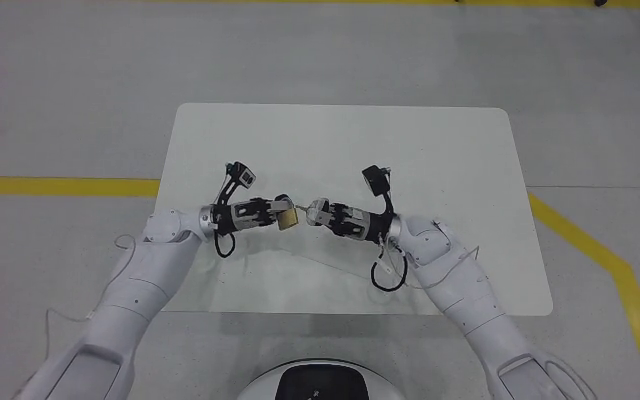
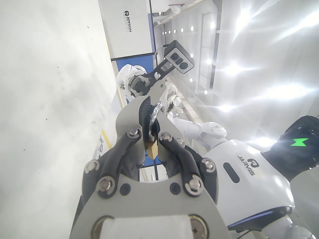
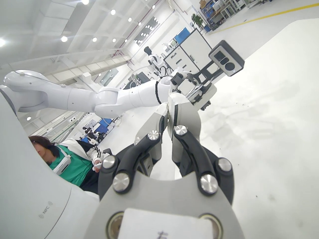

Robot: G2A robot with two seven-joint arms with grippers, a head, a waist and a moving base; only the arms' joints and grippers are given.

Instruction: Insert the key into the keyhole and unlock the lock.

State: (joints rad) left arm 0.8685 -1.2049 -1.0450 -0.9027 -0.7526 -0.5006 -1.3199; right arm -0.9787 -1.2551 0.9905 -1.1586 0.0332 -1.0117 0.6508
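Two grippers faced tip to tip above the middle of the white table. Left gripper was clamped on the brass lock, shackle between its fingers. Right gripper was pinched narrow, fingers pressed together, just beside the lock.

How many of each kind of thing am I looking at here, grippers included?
grippers: 2, the left gripper and the right gripper
brass padlock: 1
white table: 1
key: 1
Total: 5
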